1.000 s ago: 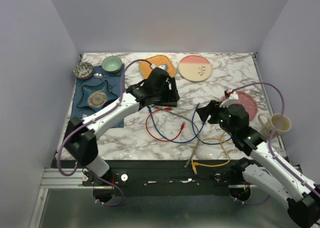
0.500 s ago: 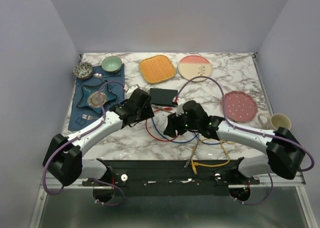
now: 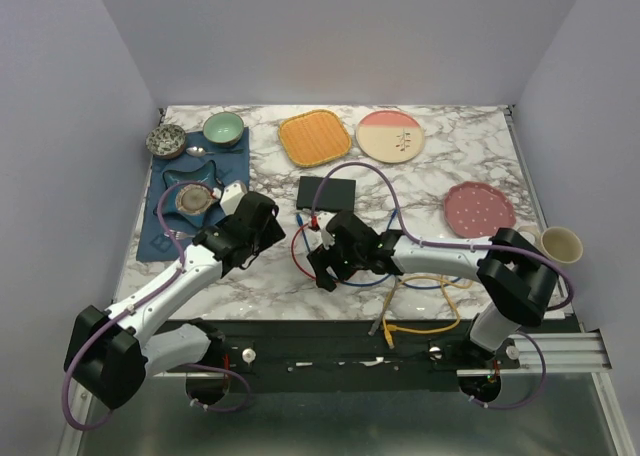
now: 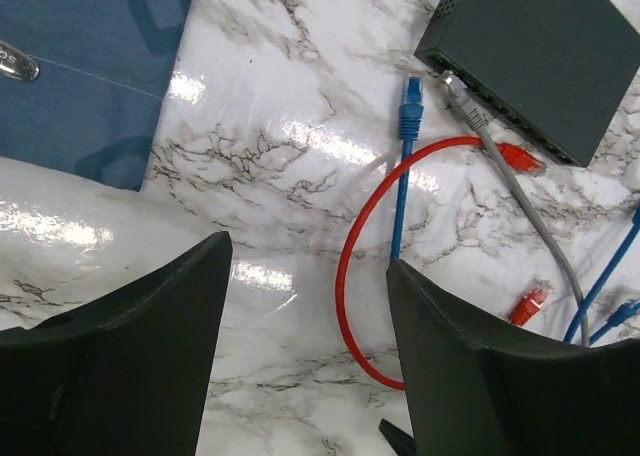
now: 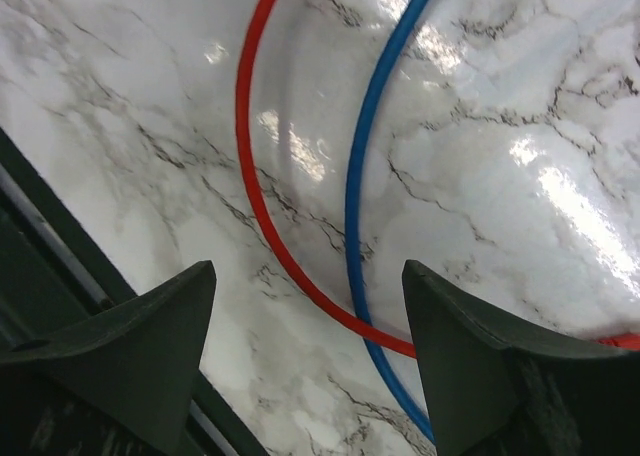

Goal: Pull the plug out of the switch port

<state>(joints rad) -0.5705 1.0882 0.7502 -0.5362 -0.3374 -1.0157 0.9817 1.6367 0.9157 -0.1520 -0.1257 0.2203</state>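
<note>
Switch (image 3: 326, 191), dark flat box: where do we enter it, and what do we hold?

— Nothing held. Near to far we list: yellow cable (image 3: 420, 328) at the near edge. Right gripper (image 3: 325, 266), jaws apart and empty, low over the loops of red cable (image 5: 243, 146) and blue cable (image 5: 352, 196). Left gripper (image 4: 307, 254), jaws likewise apart and empty, facing the sockets. Then the switch itself, farther back, with the orange square plate (image 3: 314, 138) beyond it and apart.

Which plug do we count as seated?

— None, by our reading; grey plug lies loose outside the socket edge. Blue plug (image 4: 410, 101) lies loose just beside it. Red plug (image 4: 520, 158) lies against the same edge, not seated either.

Hazards, itemised?

— One: wrong plug taken, since blue and grey lie side by side and the jaws stand wide enough to close on both.
— Two: the switch dragged along, since nothing pins it and it looks light.
— Three: a pull on the cord instead of the plug body, so we strain the cable and any latch stays caught.
— Four: the right fingers snagging the loops beneath them and tugging the box off line.
</note>
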